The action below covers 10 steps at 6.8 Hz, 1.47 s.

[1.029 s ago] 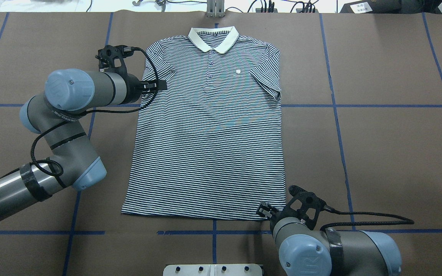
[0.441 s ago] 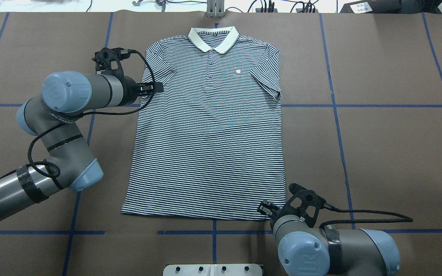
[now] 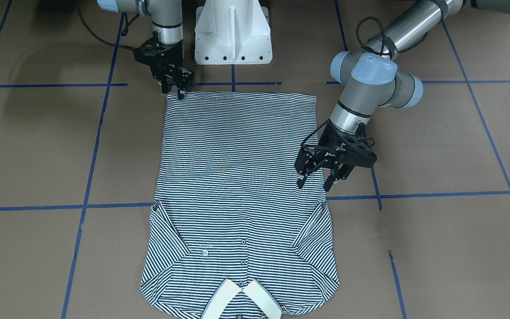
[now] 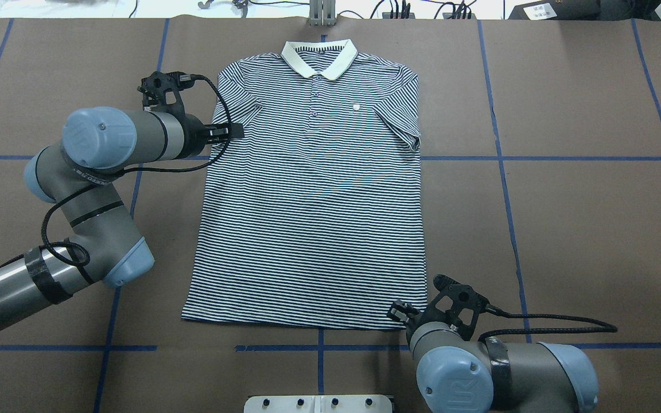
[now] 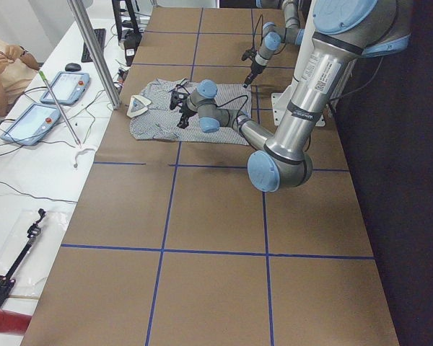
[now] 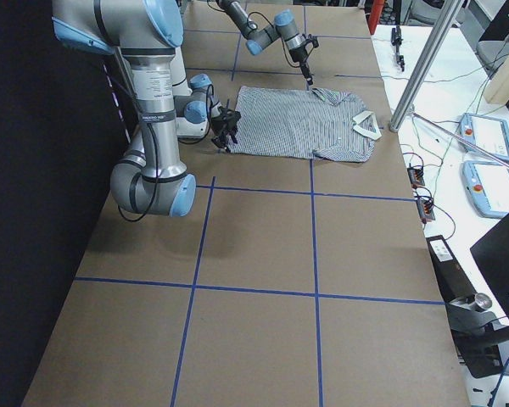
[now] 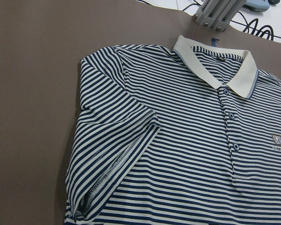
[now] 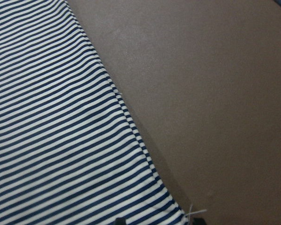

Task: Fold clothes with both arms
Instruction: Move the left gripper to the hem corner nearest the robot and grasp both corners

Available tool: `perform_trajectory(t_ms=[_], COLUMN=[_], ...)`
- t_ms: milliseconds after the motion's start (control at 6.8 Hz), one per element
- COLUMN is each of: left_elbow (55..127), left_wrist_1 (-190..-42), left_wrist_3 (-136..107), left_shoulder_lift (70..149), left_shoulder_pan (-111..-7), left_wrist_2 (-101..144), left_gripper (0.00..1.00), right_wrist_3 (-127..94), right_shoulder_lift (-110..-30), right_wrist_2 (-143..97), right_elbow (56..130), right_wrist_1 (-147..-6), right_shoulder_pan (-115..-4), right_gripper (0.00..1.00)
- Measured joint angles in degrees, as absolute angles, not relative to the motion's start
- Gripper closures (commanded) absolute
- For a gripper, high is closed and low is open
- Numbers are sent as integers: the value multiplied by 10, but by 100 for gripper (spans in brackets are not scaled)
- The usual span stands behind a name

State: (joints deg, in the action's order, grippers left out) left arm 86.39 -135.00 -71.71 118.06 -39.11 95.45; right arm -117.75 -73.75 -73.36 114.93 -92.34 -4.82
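Observation:
The striped polo shirt (image 4: 313, 201) lies flat on the brown table, cream collar (image 4: 319, 57) at the far side and both sleeves folded in. My left gripper (image 4: 233, 132) hovers at the shirt's left edge beside the folded sleeve. In the front view it (image 3: 313, 184) is open and empty, with its fingertips pointing down. My right gripper (image 4: 397, 312) is at the shirt's near right hem corner. It (image 3: 174, 92) looks open, with its tips on either side of the corner. The right wrist view shows the hem corner (image 8: 175, 213) at the bottom edge.
The white pedestal base (image 3: 233, 31) stands behind the hem. A metal plate (image 4: 319, 403) sits at the near table edge and an aluminium post (image 4: 322, 12) at the far edge. Tablets are beside the table's far side. Blue tape lines cross the table.
My left gripper has barely moved. The right gripper has barely shifted at the hem corner. The shirt has not moved.

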Motion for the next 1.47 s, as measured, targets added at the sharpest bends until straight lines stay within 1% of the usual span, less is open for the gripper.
perform_trajectory(t_ms=[147,441,735,882,1029,1324,1471], left_elbow=[865,867,883,912,958,1074,1128], left_wrist_1=[-1350,-1349,-1345,-1343,-1328,-1244,-1197], left_wrist_3=[-717,-717,-757,-790,-828,-913,-947], left_shoulder_lift=[1181,1180,1169,1143,1104,1025,987], left_shoulder_pan=[-391,-392,-387,-367,-331,-234,-187], left_wrist_2=[954,954,955,947,927,875,859], left_gripper=[20,21,21,21,21,21,23], right_wrist_3=[-1178,-1178,-1177,-1177,-1177,-1176,-1175], right_shoulder_lift=[-738,-738,-738,-740,-741,-745,-749], right_wrist_2=[-734,-734,-736,-737,-738,-738,-739], right_elbow=[1147,1148,1167,1181,1191,1203,1206], right_wrist_1=[-923,-923,-923,-923,-924,-925,-925], right_shoulder_pan=[-48,-47,-49,-50,-51,-52,-52], right_gripper=[100,100,100,100,100,100,100])
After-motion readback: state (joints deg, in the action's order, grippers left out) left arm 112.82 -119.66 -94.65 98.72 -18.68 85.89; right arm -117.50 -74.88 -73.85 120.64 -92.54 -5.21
